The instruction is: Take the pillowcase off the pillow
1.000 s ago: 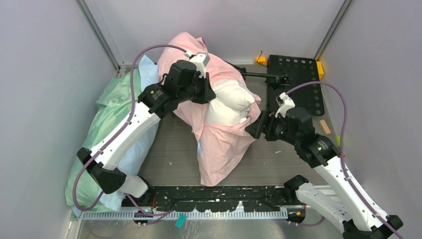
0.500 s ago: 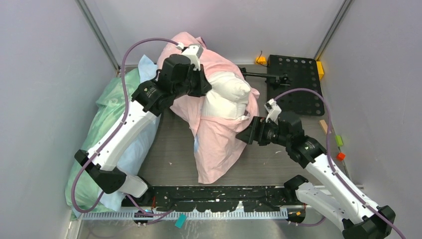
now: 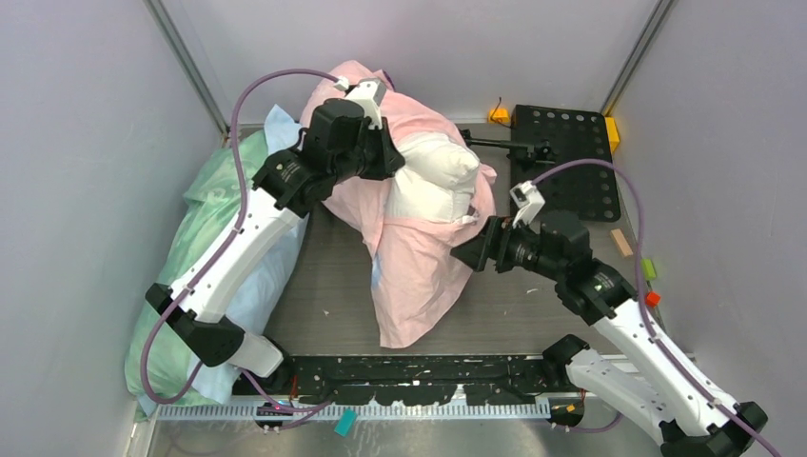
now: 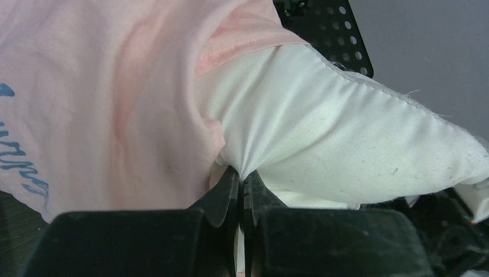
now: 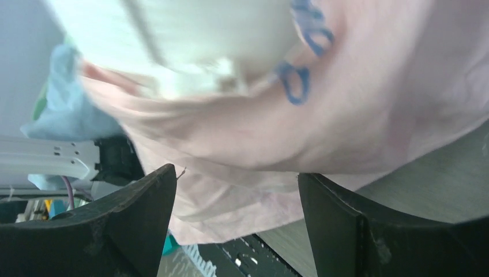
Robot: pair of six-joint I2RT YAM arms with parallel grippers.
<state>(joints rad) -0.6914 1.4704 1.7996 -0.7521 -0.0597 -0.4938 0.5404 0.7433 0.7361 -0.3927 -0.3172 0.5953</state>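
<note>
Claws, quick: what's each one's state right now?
Left claw: shut on the pillow, pinching its white fabric.
Right claw: open, empty, facing the pillowcase.

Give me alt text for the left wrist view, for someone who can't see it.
The left claw, shut, pinches a gathered fold of the white pillow at bottom centre. The pink pillowcase, blue lettering at its left edge, fills the left side, its hem lying across the pillow. A perforated black board shows at top.

top external: overhead, far, looking down | wrists: close, facing pillowcase (image 3: 419,276) | shared: pillowcase, pillow (image 3: 433,181)
</note>
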